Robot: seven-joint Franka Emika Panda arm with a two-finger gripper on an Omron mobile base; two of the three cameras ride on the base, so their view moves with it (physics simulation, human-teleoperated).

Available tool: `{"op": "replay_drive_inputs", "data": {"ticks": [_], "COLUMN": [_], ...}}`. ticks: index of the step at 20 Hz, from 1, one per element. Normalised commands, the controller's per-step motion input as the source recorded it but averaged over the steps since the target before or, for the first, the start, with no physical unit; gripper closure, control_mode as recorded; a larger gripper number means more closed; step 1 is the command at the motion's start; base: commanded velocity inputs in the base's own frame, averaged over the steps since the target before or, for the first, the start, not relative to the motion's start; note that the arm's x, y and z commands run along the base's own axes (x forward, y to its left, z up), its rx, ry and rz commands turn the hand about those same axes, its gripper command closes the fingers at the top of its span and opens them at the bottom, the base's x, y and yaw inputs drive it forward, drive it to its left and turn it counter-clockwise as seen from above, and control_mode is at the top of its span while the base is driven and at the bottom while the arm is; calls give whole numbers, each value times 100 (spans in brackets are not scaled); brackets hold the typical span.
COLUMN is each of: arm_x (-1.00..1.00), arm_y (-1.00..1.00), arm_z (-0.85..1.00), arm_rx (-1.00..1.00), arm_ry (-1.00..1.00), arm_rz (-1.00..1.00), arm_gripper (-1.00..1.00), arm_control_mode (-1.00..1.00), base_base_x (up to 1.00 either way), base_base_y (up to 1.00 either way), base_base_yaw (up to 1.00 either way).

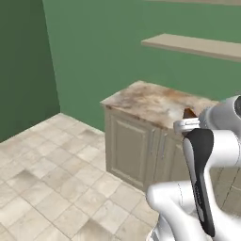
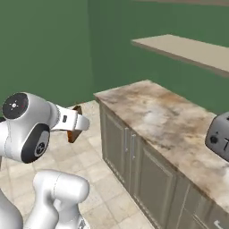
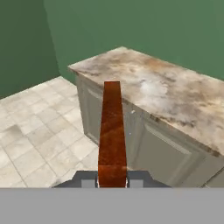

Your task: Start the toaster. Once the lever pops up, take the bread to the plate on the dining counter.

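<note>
A white robot arm's tool (image 3: 112, 183) is clamped on the bread (image 3: 112, 131), a brown slice held edge-on in the air over the tiled floor (image 1: 42, 179), apparently for carrying. The toaster (image 2: 219, 138) sits at the marbled desk's (image 2: 165, 116) right end, well apart.

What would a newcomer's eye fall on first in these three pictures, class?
The brown bread stands out, seen edge-on in the hand view and clamped in the shut gripper above the tiled floor. Behind it is the marbled counter, with the grey toaster at its right end.
</note>
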Motion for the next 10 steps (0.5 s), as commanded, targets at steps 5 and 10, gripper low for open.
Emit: {"op": "replay_drive_inputs", "data": {"ticks": [5, 10], "arm_x": [0, 0], "arm_y": [0, 0], "arm_z": [0, 0], "arm_rx": [0, 0], "arm_ry": [0, 0], "arm_rz": [0, 0], "arm_gripper": [100, 100], "arm_control_mode": [100, 100], "base_base_x": [-9, -8], "base_base_y": [0, 0], "base_base_yaw": [100, 100]}}
